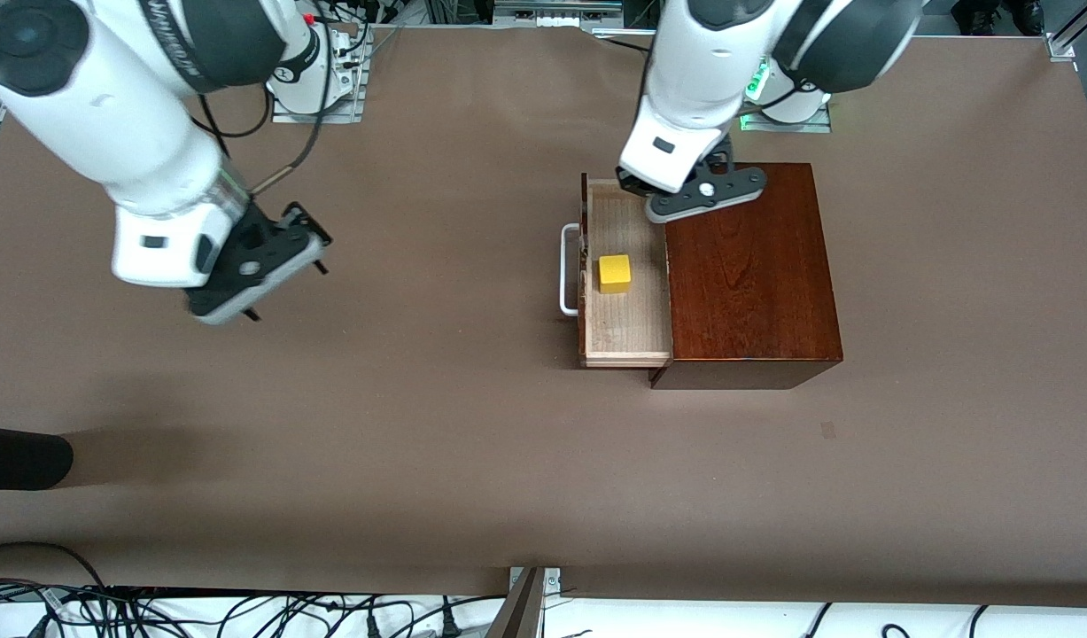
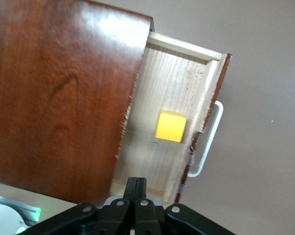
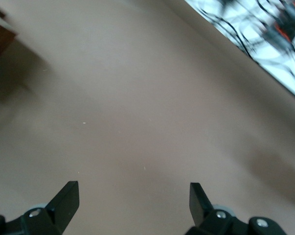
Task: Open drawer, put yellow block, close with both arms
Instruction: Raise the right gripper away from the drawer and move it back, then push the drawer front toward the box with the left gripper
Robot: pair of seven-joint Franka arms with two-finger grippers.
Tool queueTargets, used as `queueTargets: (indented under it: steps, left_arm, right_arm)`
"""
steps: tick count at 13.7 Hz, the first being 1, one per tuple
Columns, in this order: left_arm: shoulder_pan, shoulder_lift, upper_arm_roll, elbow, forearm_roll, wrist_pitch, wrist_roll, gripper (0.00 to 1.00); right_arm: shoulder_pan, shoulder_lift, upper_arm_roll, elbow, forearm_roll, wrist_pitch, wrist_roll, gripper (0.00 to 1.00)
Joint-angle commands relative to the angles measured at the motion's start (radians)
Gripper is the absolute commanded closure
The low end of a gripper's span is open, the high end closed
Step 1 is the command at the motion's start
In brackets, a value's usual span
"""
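Note:
The drawer (image 1: 627, 310) is pulled out of the dark mahogany box (image 1: 751, 270) toward the right arm's end of the table. Its white bar handle (image 1: 567, 270) is on its dark front. The yellow block (image 1: 614, 273) lies in the pale tray and also shows in the left wrist view (image 2: 170, 126). My left gripper (image 1: 654, 190) is shut and empty, over the corner where the tray meets the box; its fingertips (image 2: 136, 185) are pressed together. My right gripper (image 1: 286, 288) is open and empty above bare table, well apart from the drawer; its fingers (image 3: 69, 196) are spread wide.
The brown table cover (image 1: 419, 425) spreads all round the box. A dark object (image 1: 20, 456) lies at the table's edge at the right arm's end. Cables (image 1: 242, 611) lie along the edge nearest the front camera.

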Motion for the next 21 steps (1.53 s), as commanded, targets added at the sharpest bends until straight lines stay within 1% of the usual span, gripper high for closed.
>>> queueTargets:
  steps: [1, 3, 7, 11, 14, 16, 18, 21]
  left_arm:
    - [-0.078, 0.093, 0.012, 0.095, -0.021, -0.005, -0.167, 1.00]
    - [-0.129, 0.151, 0.014, 0.134, -0.021, 0.023, -0.272, 1.00]
    - [-0.202, 0.242, 0.003, 0.147, -0.021, 0.138, -0.479, 1.00]
    - [-0.236, 0.374, 0.000, 0.220, -0.020, 0.214, -0.642, 1.00]
    - [-0.239, 0.423, 0.000, 0.225, -0.018, 0.272, -0.717, 1.00]
    - [-0.239, 0.444, 0.002, 0.225, -0.015, 0.277, -0.749, 1.00]
    - [-0.238, 0.472, 0.009, 0.221, -0.010, 0.304, -0.827, 1.00]
    - [-0.235, 0.498, 0.015, 0.214, -0.006, 0.306, -0.870, 1.00]
  right_arm:
    - [-0.074, -0.117, 0.015, -0.155, 0.013, 0.037, 0.161, 0.00]
    - [-0.112, -0.153, 0.007, -0.190, 0.013, 0.026, 0.231, 0.00]
    - [-0.121, -0.214, -0.092, -0.245, 0.013, 0.012, 0.250, 0.00]
    - [-0.151, -0.237, -0.160, -0.248, 0.013, -0.037, 0.250, 0.00]
    - [-0.152, -0.242, -0.185, -0.245, 0.012, -0.054, 0.250, 0.00]
    - [-0.155, -0.236, -0.197, -0.242, 0.007, -0.057, 0.250, 0.00]
    - [-0.155, -0.228, -0.198, -0.242, 0.006, -0.062, 0.252, 0.00]
    - [-0.155, -0.207, -0.209, -0.228, 0.010, -0.077, 0.252, 0.00]
